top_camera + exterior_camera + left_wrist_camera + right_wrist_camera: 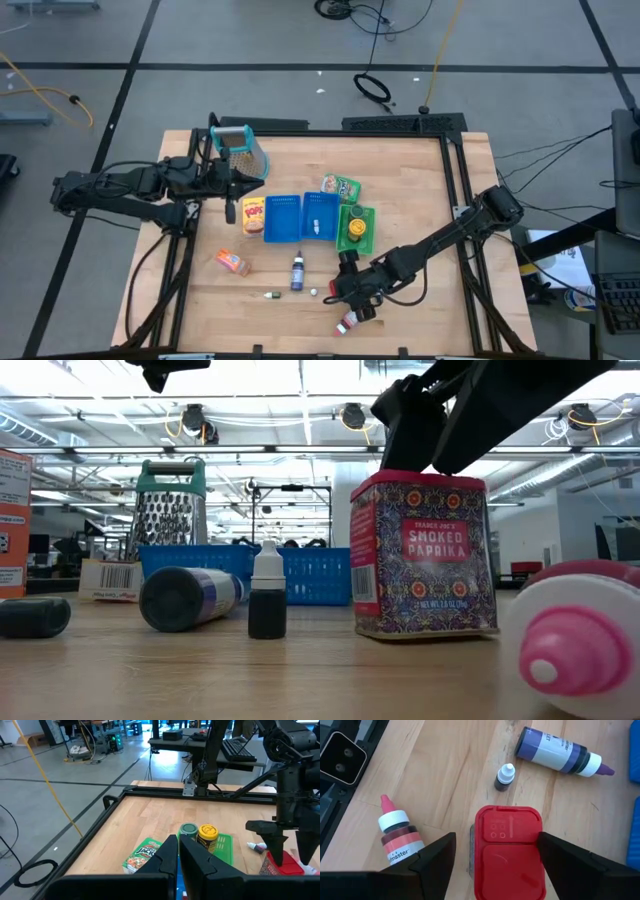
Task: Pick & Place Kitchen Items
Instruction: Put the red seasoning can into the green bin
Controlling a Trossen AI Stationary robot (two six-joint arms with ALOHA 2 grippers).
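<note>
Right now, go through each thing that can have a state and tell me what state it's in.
Smoked paprika tin: upright on the table, red lid shut, between open jaws, not gripped.
Right gripper: open, straddling the tin.
Left gripper: shut, empty, above the table.
Purple bottle: lying on its side, capped.
Small dropper bottle: upright, capped.
Pink-tipped bottle: lying down, capped.
Grater: upright on the table.

A robotics lab in an open industrial hall. The wooden table (400, 190) stands in a black metal frame (452, 170) on grey concrete floor strewn with cables (372, 88), while desks with computers (235, 745) and ceiling pipes (250, 422) fill the room behind.
</note>
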